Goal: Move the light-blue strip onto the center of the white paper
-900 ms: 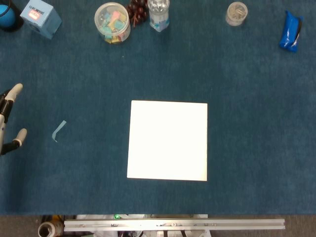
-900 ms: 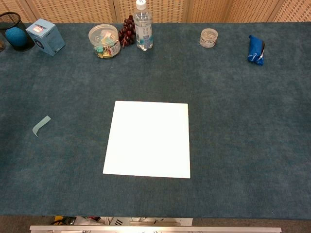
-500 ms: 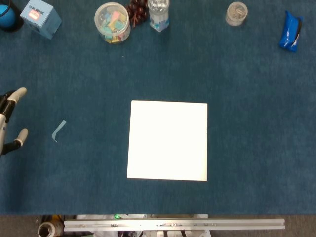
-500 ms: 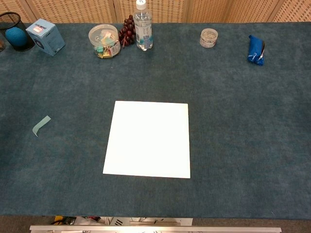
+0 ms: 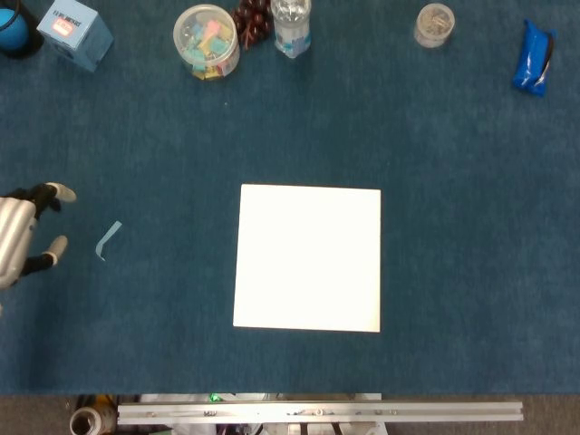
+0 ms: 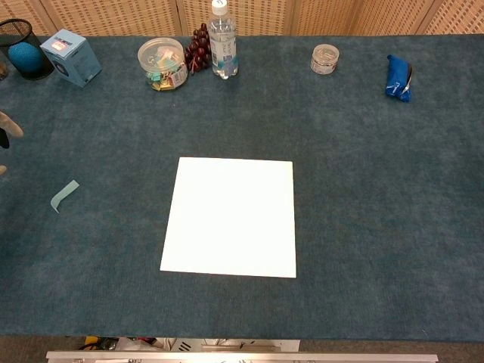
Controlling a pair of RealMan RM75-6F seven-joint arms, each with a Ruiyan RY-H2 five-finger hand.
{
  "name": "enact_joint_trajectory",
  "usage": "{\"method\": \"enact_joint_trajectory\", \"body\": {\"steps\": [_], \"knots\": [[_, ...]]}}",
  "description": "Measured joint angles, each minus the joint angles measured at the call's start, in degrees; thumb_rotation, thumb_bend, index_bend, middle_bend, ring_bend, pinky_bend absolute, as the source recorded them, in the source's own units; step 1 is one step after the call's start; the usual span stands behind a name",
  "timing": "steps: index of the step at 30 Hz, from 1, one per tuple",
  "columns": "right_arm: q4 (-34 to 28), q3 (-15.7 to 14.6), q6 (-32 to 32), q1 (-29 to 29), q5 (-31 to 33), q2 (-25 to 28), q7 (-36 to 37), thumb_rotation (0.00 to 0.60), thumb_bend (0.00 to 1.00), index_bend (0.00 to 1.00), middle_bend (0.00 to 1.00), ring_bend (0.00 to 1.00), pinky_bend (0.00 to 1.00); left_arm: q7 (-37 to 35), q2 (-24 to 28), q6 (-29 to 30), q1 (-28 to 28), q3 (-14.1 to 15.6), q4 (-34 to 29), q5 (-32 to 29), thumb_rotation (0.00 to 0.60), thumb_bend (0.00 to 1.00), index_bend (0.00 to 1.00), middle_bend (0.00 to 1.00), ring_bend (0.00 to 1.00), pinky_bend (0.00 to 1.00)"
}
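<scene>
Light-blue strip [image 5: 108, 239] flat on blue tabletop [image 5: 453, 227], well left of white paper [image 5: 308, 258], left hand [image 5: 25, 237] near strip, fingers apparently spread, empty, cropped at frame edge.

Left hand [image 5: 25, 236] cut off by left edge in head view, only part of palm + fingertips [image 5: 60, 245] show; chest view catches just fingertips at the edge. Right hand out of both views. Bottle [image 5: 291, 20], grapes [image 5: 252, 15], ball [image 5: 11, 25] cropped at top in head view. Tub [image 5: 207, 41] contents too small to ID.
</scene>
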Motion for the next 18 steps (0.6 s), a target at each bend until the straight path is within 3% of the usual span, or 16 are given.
{"method": "enact_joint_trajectory", "body": {"steps": [10, 18], "knots": [[1.0, -0.65, -0.46, -0.55, 0.26, -0.3, 1.15, 0.6, 0.12, 0.09, 0.32, 0.22, 0.2, 5.1, -3.74, -4.91, -3.32, -0.75, 1.36, -3.41, 0.6, 0.27, 0.41, 0.88, 0.92, 0.97], [1.73, -0.89, -0.56, -0.92, 0.35, -0.19, 2.07, 0.6, 0.12, 0.09, 0.33, 0.22, 0.21, 11.47, -6.35, -7.88, -5.4, -1.5, 1.46, -8.21, 0.6, 0.27, 0.46, 0.99, 1.0, 1.0]]}}
